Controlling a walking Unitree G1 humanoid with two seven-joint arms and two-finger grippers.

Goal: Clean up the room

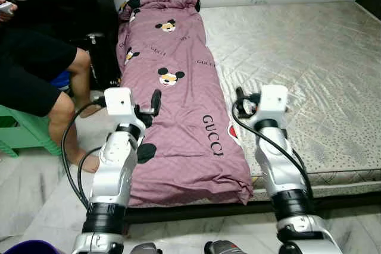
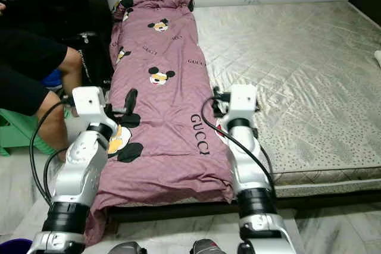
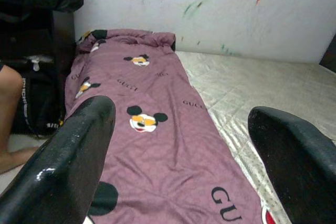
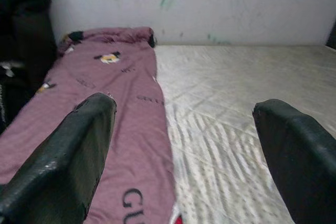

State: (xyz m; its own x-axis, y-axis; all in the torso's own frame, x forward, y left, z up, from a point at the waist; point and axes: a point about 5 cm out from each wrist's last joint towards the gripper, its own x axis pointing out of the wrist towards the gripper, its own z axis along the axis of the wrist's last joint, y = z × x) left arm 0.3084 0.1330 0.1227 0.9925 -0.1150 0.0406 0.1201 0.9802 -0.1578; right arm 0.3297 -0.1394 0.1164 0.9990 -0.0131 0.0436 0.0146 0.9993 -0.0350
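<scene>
A mauve blanket (image 1: 178, 81) printed with cartoon mouse heads and "GUCCI" lettering lies folded in a long strip down the left side of a silver quilted mattress (image 1: 297, 57). Its near end hangs over the mattress edge. My left gripper (image 1: 152, 106) is raised over the blanket's near left edge, open, with nothing between its fingers (image 3: 79, 150). My right gripper (image 1: 243, 103) hovers over the blanket's near right edge where it meets the bare mattress, also open and empty, with its fingers (image 4: 73, 150) spread wide.
A person (image 1: 36, 69) in black sits on a green stool (image 1: 24, 135) left of the bed, with bare legs close to my left arm. A black bag (image 1: 104, 57) stands between the person and the bed. A purple basin rim (image 1: 27, 246) shows on the tiled floor.
</scene>
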